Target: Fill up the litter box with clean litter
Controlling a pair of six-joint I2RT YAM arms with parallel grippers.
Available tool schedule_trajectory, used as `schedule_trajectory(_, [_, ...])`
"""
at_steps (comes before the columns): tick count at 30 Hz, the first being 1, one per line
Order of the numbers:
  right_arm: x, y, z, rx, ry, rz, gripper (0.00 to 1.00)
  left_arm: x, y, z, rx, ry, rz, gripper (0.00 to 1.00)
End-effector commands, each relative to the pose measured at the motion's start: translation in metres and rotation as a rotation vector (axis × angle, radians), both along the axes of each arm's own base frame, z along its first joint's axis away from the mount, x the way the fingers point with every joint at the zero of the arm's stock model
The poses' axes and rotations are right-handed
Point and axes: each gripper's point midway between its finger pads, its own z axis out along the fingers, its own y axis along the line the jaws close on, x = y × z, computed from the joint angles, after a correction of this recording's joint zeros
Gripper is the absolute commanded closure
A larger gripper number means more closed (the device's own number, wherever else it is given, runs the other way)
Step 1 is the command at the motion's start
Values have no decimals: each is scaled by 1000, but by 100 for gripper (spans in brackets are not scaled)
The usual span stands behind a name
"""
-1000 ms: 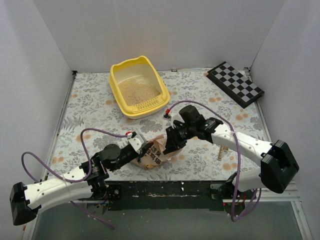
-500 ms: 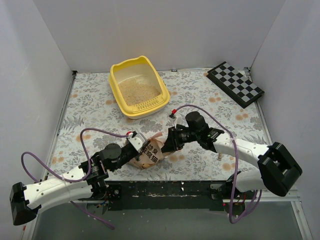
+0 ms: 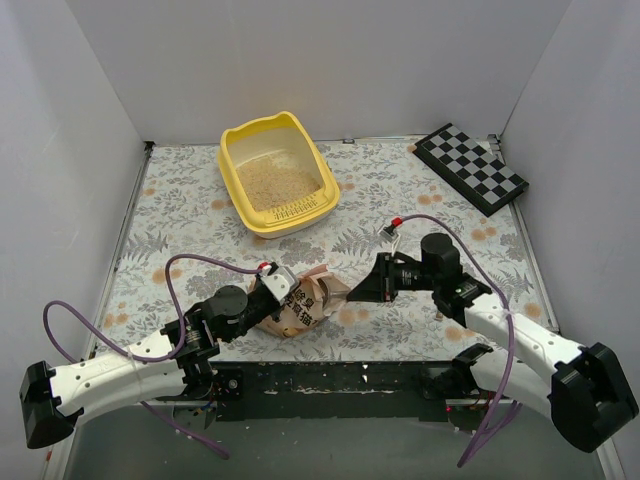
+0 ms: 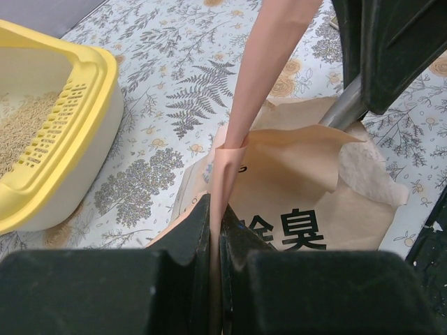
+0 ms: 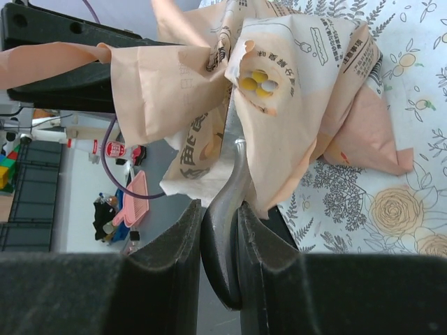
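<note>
Silver metal scoop [image 5: 230, 181] reaching into crinkled orange-pink printed bag [image 3: 305, 305]
Left gripper [image 4: 215, 230] is pinching the flap, right gripper [image 5: 218, 209] clamping the handle; the yellow plastic litter box [image 3: 229, 178] of pale beige litter [image 3: 268, 183] is sitting well apart, so a tilted carry risks spilling.

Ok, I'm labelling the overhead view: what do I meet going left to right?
Litter box, right pincer gripping the scoop, checkered board. The bag and left pincer overlap the box's span, so skipped.

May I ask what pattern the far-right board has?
The board is black-and-white checkered; top external view.
</note>
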Motion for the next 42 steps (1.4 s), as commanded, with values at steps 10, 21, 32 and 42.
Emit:
schedule_trajectory(10, [0, -36, 40, 159, -70, -117, 99, -5, -7, 18, -64, -27, -38, 100])
schedule_trajectory(21, [-3, -63, -8, 121, 47, -279, 99, -31, -37, 23, -164, 18, -230, 100])
schedule_trajectory(32, [-10, -69, -32, 156, 70, -338, 99, -45, -57, -1, -105, 93, -309, 100])
schedule_trajectory(42, [-12, -74, -4, 139, 45, -369, 99, -48, -59, -9, -67, 91, -290, 100])
